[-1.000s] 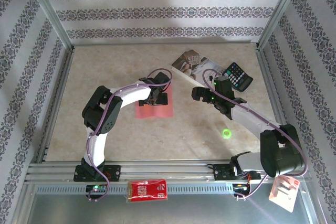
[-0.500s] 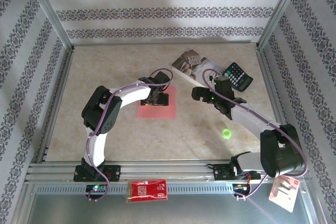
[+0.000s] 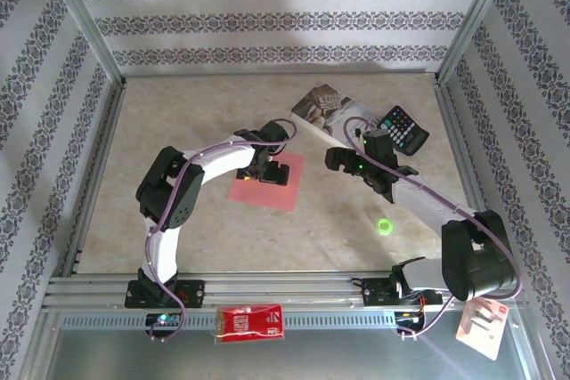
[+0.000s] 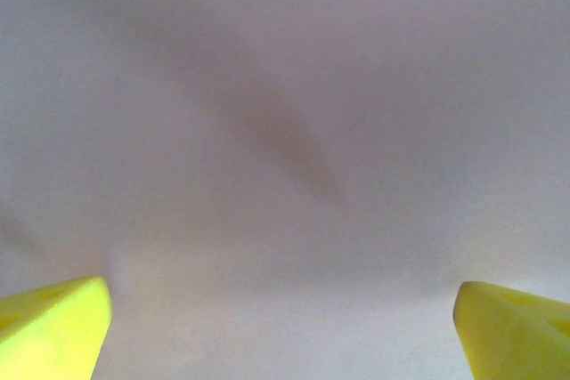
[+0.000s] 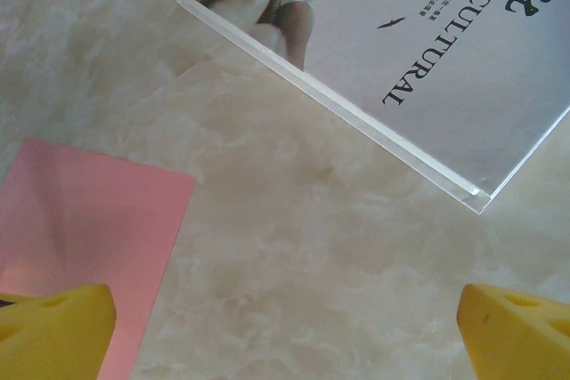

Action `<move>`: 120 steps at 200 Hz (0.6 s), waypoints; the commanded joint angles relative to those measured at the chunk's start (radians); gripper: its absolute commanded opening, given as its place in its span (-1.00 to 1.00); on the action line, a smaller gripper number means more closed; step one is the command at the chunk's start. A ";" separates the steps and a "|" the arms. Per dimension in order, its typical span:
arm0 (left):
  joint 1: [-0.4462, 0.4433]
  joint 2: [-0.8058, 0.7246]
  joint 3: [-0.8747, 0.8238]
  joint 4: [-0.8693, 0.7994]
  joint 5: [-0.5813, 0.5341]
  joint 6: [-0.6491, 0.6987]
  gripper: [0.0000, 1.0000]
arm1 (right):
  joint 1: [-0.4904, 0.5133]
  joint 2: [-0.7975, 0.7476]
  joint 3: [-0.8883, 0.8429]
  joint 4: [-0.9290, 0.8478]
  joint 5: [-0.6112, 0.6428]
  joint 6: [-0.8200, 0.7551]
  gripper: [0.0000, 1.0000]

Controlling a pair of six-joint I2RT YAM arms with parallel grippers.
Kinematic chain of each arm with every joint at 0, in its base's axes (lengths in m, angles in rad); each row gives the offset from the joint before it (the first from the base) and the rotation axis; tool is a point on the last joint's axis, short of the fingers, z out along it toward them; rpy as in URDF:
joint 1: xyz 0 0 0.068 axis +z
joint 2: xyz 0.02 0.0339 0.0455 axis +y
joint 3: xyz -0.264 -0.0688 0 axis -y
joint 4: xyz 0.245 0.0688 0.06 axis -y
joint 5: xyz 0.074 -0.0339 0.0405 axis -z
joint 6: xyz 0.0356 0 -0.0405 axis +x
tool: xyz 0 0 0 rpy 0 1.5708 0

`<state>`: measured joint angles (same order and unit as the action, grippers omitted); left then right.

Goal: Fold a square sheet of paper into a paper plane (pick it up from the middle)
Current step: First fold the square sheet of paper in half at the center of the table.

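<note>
While my left gripper point(image 3: 272, 169) holds its jaws spread wide, gripping nothing, I see its yellow fingertips point(image 4: 53, 322) hanging over a pale blurred surface. Directly under those jaws lies the square sheet of paper point(image 3: 283, 195), on the table point(image 3: 178, 122). My right gripper point(image 5: 285, 327) is likewise wide open over bare table. A corner of the sheet lies just beside one finger, a book point(image 5: 401, 33) lies ahead of the jaws, and a calculator point(image 3: 403, 129) sits beside the book.
</note>
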<state>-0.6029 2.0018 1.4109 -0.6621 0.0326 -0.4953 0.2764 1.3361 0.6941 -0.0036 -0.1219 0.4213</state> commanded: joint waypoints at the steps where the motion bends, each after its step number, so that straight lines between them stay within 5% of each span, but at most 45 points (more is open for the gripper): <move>1: -0.022 -0.033 0.035 -0.017 -0.031 -0.106 1.00 | -0.009 0.003 -0.004 0.002 -0.011 0.016 0.97; 55: -0.026 0.083 0.159 -0.108 -0.089 -0.079 1.00 | -0.009 0.028 0.004 0.003 -0.016 0.013 0.96; 120: -0.020 0.086 0.119 -0.114 -0.073 -0.052 1.00 | -0.014 0.050 0.005 0.010 -0.017 0.013 0.96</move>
<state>-0.6201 2.0769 1.5448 -0.7227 -0.0311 -0.5613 0.2764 1.3640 0.6945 -0.0029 -0.1219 0.4213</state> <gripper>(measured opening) 0.997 0.982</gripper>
